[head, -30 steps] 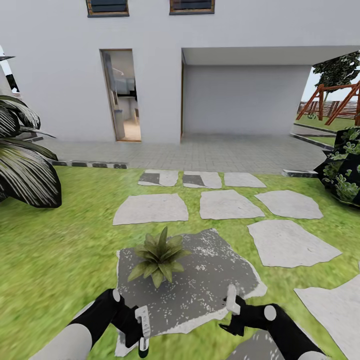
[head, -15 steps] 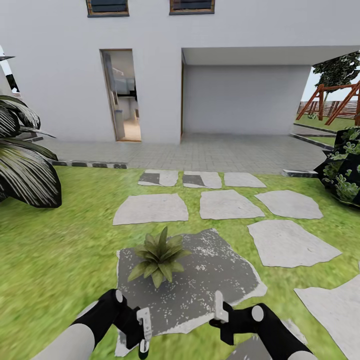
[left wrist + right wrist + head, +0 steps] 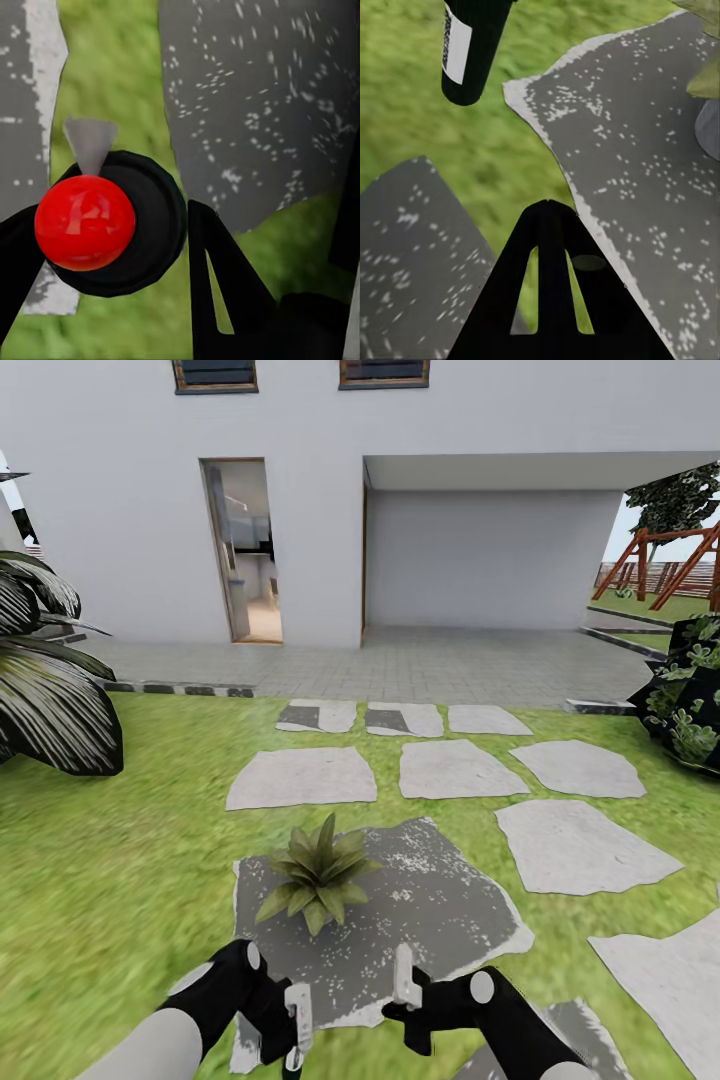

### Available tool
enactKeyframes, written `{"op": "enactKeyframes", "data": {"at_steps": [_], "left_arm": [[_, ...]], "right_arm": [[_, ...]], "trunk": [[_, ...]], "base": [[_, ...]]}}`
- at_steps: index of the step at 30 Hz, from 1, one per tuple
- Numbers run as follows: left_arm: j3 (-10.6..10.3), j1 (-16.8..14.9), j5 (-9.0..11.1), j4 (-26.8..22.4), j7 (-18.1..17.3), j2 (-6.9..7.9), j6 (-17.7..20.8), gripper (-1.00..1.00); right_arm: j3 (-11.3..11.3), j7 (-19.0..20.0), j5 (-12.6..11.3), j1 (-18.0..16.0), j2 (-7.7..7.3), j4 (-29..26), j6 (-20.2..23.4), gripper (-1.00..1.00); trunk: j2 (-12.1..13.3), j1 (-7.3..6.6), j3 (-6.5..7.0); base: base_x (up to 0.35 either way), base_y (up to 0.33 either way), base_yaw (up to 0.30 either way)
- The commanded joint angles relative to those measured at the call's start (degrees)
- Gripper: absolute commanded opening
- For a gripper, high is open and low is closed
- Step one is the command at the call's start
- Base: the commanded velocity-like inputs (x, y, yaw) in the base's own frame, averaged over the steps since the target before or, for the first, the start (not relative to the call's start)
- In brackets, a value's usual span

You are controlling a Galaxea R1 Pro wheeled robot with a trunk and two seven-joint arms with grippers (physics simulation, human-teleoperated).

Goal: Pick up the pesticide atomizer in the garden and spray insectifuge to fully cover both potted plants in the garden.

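Head view: the potted plant (image 3: 318,873) sits on the far-left part of the dark grey stone slab (image 3: 430,905), straight ahead of both arms and just beyond them. The left gripper (image 3: 296,1028) hangs low at the slab's near edge with the pesticide atomizer (image 3: 297,1010) in it, the bottle's long axis roughly upright. The right gripper (image 3: 404,978) is raised beside it, a little nearer the plant's right side; whether its fingers are apart cannot be told here.

Left wrist view: the atomizer (image 3: 112,223) is seen end-on, its red cap and pale nozzle facing the camera, with the dark fingers (image 3: 225,277) clamped against its sides, grass and slab below.

Right wrist view: the right gripper (image 3: 551,262) appears to have its fingertips together and empty, though the angle is poor. The atomizer (image 3: 469,46) hangs beyond over grass, and the plant's pot (image 3: 709,127) peeks in at the picture's right edge, so the spraying hand likely needs to swing the nozzle toward the plant ahead.
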Motion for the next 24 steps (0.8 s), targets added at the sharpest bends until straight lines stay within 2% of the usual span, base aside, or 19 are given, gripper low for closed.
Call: {"op": "enactKeyframes", "data": {"at_steps": [1, 3, 6, 7, 9, 19, 24], "left_arm": [[-0.1, 0.0, -0.1, -0.1, -0.2, -0.22, 0.5, -1.00], [-0.1, 0.1, -0.1, -0.1, -0.1, -0.59, 0.5, -1.00], [-0.1, 0.2, -0.1, -0.1, -0.1, -0.70, 0.5, -1.00], [-0.1, 0.2, -0.1, -0.1, 0.0, -1.05, 0.5, -1.00], [-0.1, 0.2, -0.1, -0.1, 0.0, -1.27, 0.5, -1.00], [0.0, 0.3, 0.2, -0.2, -0.1, -2.25, 0.3, -1.00], [0.0, 0.3, 0.3, -0.2, 0.0, -3.39, 0.2, -1.00]], "right_arm": [[0.0, 0.1, 0.5, 0.0, 0.49, -0.1, -0.3, -1.00], [0.0, 0.1, 0.5, 0.0, 1.91, 0.0, -0.3, -1.00], [0.0, 0.1, 0.5, 0.0, 2.55, -0.1, -0.3, -1.00], [-0.1, 0.1, 0.5, 0.0, 3.38, -0.1, -0.3, -1.00], [-0.1, 0.1, 0.5, 0.0, 3.85, -0.1, -0.2, -1.00], [-0.1, 0.0, 0.4, 0.0, 4.11, -0.1, -0.2, -1.00], [-0.1, 0.0, 0.4, 0.0, 4.22, -0.2, -0.2, -1.00]], "trunk": [[0.0, -0.01, -0.06], [0.0, -0.01, -0.06], [0.0, -0.01, -0.06], [0.0, -0.01, -0.06], [0.0, -0.01, -0.06], [0.0, -0.01, -0.06], [0.0, -0.01, -0.06]], "base": [[0.000, 0.000, 0.000], [0.000, 0.000, 0.000], [0.000, 0.000, 0.000], [0.000, 0.000, 0.000], [0.000, 0.000, 0.000], [0.000, 0.000, 0.000], [0.000, 0.000, 0.000]]}}
